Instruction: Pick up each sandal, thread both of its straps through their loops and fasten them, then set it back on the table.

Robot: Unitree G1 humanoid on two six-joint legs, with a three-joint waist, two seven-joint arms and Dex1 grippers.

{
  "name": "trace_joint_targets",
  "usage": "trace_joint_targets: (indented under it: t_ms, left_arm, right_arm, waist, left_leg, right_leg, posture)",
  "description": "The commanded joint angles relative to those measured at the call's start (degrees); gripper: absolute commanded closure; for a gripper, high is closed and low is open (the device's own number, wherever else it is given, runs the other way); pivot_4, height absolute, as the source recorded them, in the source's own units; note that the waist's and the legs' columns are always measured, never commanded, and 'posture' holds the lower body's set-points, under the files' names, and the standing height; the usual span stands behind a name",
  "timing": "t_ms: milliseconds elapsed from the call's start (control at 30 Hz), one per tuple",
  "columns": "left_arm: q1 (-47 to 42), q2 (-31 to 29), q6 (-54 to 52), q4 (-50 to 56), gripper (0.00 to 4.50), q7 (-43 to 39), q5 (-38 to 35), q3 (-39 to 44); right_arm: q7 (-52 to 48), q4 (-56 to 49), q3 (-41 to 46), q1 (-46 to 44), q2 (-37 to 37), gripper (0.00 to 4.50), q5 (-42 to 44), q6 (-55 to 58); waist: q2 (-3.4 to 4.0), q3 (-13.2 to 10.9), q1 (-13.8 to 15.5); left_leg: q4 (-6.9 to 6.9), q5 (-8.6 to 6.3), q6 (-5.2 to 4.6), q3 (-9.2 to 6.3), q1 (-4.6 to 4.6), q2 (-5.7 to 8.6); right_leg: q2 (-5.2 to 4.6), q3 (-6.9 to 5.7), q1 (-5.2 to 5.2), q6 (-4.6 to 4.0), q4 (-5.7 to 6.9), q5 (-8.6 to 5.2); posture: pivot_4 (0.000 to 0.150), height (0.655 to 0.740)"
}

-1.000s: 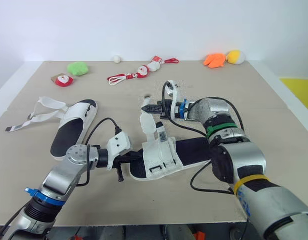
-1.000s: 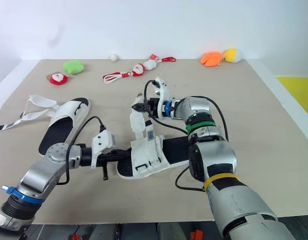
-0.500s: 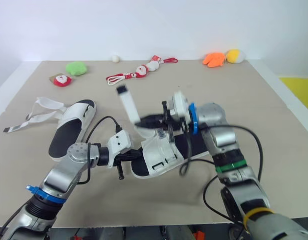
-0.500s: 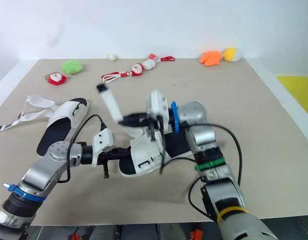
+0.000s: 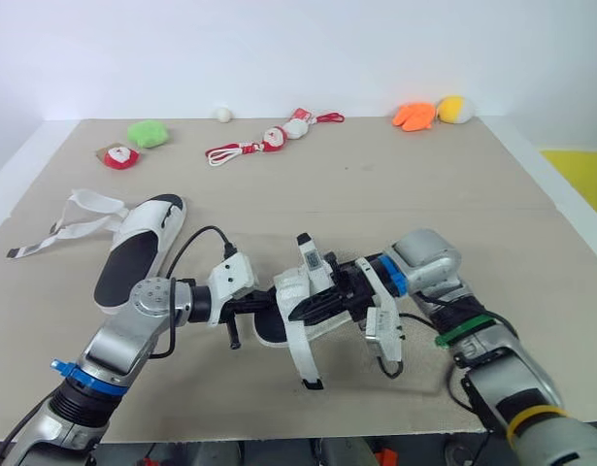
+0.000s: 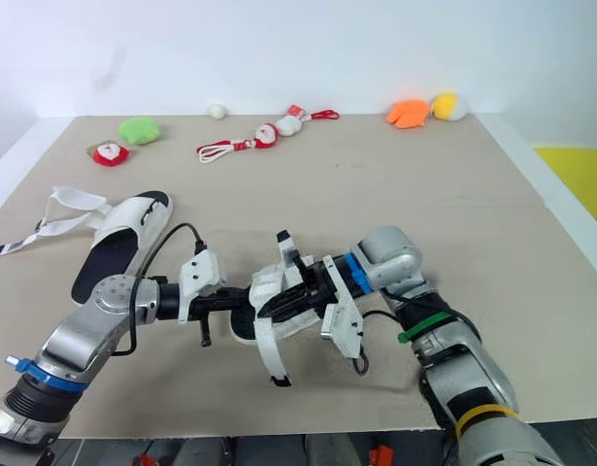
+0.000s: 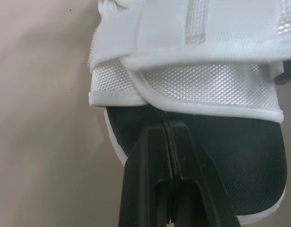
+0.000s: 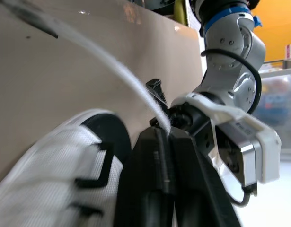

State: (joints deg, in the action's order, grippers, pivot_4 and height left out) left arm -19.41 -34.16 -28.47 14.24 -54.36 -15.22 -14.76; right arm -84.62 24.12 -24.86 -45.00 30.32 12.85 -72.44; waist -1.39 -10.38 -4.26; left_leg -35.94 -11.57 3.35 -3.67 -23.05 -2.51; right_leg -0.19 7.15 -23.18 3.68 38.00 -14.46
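A white mesh sandal (image 5: 290, 294) with a black sole lies mid-table, near the front. My left gripper (image 5: 253, 309) is shut on nothing, its tips pressing on top of the sole at the toe, below the white upper (image 7: 207, 80). My right gripper (image 5: 298, 314) reaches across the sandal from the right. It is shut on a white strap (image 8: 107, 56), whose free end (image 5: 306, 367) trails toward the table's front edge. A second sandal (image 5: 138, 243) lies at the left with its straps (image 5: 77, 216) loose on the table.
Small toys line the back of the table: a green plush (image 5: 149, 132), a Santa figure (image 5: 120, 156), a red cord with Santa dolls (image 5: 264, 144), a white ball (image 5: 223, 114), an orange plush (image 5: 414, 116) and a yellow one (image 5: 456, 109).
My right gripper has swung the strap from high behind the sandal down over it toward the front edge. The sandal shifted slightly. My left gripper stayed pressed on the toe.
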Motion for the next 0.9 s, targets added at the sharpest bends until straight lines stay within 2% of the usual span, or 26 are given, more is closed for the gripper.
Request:
trace_joint_targets:
  t_ms: [33,200,233,367,467,567,733,900]
  left_arm:
    - [2.1,-0.5,-1.4,-1.2,4.5,-0.8,1.3,-2.9]
    - [2.6,-0.5,-1.7,-0.7,4.5,-0.8,1.1,-2.9]
    - [2.7,-0.5,-1.7,-0.6,4.5,-0.8,1.0,-3.0]
    - [3.3,-0.3,-1.9,-0.3,4.5,-0.8,0.8,-3.1]
    - [3.4,-0.3,-2.1,-0.1,4.5,-0.7,0.8,-3.1]
    - [3.2,0.2,-2.1,-0.4,4.5,-0.6,0.9,-3.4]
    - [3.1,0.5,-2.2,-0.4,4.5,-0.6,1.0,-3.6]
    - [3.4,0.6,-2.4,0.0,4.5,-0.4,1.1,-3.5]
  right_arm:
    - [3.4,-7.9,0.6,2.4,5.0,2.48,4.1,8.4]
    - [7.6,-20.5,4.3,8.7,13.3,0.06,9.4,28.9]
    - [9.0,-23.1,5.2,10.0,14.6,0.06,10.8,34.5]
    - [16.8,-39.6,7.7,18.3,27.3,0.06,25.7,72.7]
    - [20.2,-45.5,9.5,20.2,30.9,0.06,32.4,88.3]
    - [24.8,-48.8,8.8,21.0,33.8,0.06,43.0,110.0]
    - [31.3,-51.1,9.0,20.9,30.6,0.06,48.6,125.8]
    - [38.8,-50.4,9.1,21.0,23.1,0.06,49.5,133.7]
  waist:
    - [0.0,0.0,0.0]
    - [0.01,0.0,0.3]
    - [0.01,0.0,0.3]
    - [-0.02,0.1,0.7]
    - [-0.03,0.1,0.9]
    - [-0.05,0.1,1.1]
    - [-0.12,0.1,1.3]
    - [-0.17,0.2,1.5]
  left_leg:
    - [0.01,0.0,0.0,0.0,0.01,0.0]
    - [0.09,-0.03,-0.06,-0.04,0.06,0.01]
    - [0.09,-0.04,-0.06,-0.04,0.1,0.01]
    - [0.09,-0.04,-0.07,-0.04,0.07,0.04]
    - [0.08,-0.1,-0.17,-0.01,0.1,0.06]
    - [0.08,-0.11,-0.18,-0.01,0.13,0.04]
    - [0.03,-0.11,-0.18,0.02,0.08,0.07]
    - [0.04,-0.11,-0.18,0.02,0.03,0.06]
  right_leg:
    - [0.0,0.01,0.01,-0.05,0.0,-0.02]
    - [0.0,-0.01,0.03,-0.21,0.02,-0.11]
    - [0.0,-0.01,0.05,-0.21,0.03,-0.11]
    - [-0.05,0.0,0.06,-0.31,0.05,-0.19]
    - [-0.08,0.01,0.07,-0.31,0.05,-0.23]
    - [-0.05,-0.02,0.06,-0.4,0.05,-0.31]
    - [-0.08,0.0,0.04,-0.41,0.04,-0.34]
    - [-0.06,-0.03,-0.01,-0.21,0.03,-0.25]
  posture:
    - [0.15,0.74]
    - [0.15,0.74]
    - [0.15,0.74]
    - [0.15,0.74]
    - [0.15,0.74]
    - [0.15,0.74]
    - [0.15,0.74]
    - [0.15,0.74]
